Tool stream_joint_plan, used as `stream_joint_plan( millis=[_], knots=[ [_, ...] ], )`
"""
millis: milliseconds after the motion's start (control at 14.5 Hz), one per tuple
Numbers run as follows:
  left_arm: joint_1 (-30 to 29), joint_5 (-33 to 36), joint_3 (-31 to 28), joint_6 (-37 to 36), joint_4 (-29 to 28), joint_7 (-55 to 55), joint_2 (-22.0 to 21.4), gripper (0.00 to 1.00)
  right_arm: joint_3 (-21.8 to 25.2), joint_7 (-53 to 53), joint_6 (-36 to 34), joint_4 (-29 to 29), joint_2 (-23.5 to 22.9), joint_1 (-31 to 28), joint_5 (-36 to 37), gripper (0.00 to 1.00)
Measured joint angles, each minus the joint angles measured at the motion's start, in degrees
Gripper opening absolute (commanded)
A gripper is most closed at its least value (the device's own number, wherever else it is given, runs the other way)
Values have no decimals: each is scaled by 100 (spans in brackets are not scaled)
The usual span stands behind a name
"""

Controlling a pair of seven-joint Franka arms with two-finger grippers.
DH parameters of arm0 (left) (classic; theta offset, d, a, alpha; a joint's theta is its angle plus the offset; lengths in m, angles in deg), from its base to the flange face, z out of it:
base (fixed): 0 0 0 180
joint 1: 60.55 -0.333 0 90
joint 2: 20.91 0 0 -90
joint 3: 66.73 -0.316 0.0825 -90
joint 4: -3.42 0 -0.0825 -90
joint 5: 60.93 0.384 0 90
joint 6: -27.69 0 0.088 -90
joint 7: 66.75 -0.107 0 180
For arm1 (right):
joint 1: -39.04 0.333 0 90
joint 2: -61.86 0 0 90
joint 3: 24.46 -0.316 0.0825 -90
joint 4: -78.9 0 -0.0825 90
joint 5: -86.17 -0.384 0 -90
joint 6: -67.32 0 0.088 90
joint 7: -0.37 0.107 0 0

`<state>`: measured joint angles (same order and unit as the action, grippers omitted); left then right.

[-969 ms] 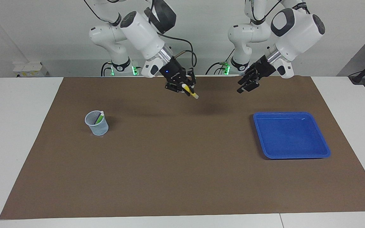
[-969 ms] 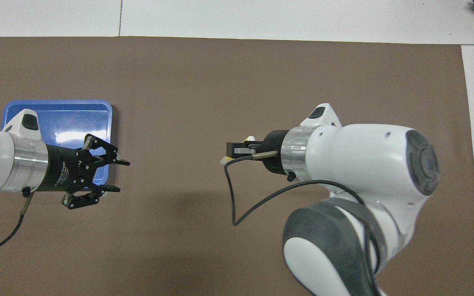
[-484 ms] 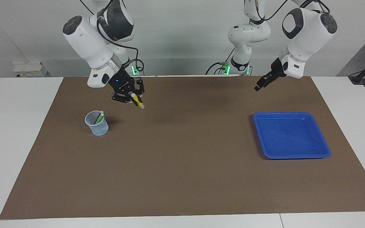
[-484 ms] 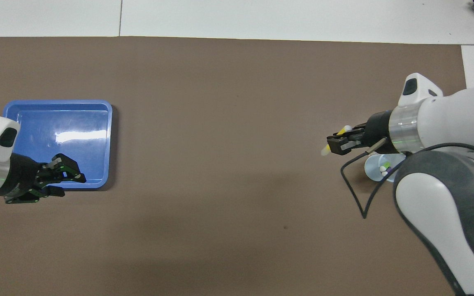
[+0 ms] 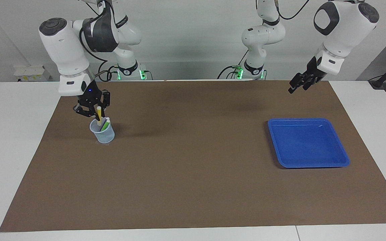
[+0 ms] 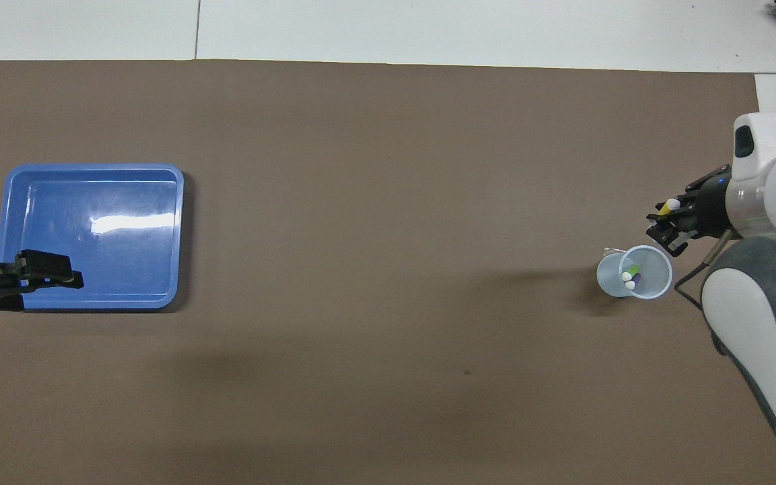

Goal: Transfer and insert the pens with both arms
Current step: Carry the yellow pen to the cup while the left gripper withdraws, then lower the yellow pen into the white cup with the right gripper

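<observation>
Facing view: right end effector (image 5: 96,115) is closed on the yellow pen (image 5: 98,115), which hangs near-upright with its lower end at the rim of the pale blue cup (image 5: 102,131). The cup stands on the brown mat (image 5: 193,174) toward the right arm's end of the surface. The green pen (image 5: 105,124) leans inside the cup, whitish cap up. Left end effector (image 5: 297,84) waits in the air, well apart from the cup and over the mat edge beside the blue tray (image 5: 308,143); its fingers are apart. The tray holds no pens.

Overhead view: 2 whitish caps show inside the cup (image 6: 634,272), with green (image 6: 632,271) and a trace of purple pen (image 6: 634,277) under them. The yellow pen (image 6: 665,207) and right end effector (image 6: 669,221) sit just beside the cup rim in this projection. Left end effector (image 6: 44,268) shows only its black tips, over the tray's (image 6: 91,232) edge.

Handling judgement: the pen is light, rigid and smooth-barrelled, so it could swivel in a 2-finger pinch. Mid-barrel is the best hold, leaving the lower end free to enter. The cup looks thin and light; a sideways nudge at its rim could tip it. Insertion of pen 3 has not yet begun, release pending.
</observation>
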<state>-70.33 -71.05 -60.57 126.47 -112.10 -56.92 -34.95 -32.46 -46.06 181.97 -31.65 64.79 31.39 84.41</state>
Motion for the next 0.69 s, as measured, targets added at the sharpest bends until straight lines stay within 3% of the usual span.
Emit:
stream_joint_plan(
  millis=[692],
  knots=[
    [-100,61,3,86,226,0,0,100,-5,420,642,-1166,-19,-282,2,0]
  ],
)
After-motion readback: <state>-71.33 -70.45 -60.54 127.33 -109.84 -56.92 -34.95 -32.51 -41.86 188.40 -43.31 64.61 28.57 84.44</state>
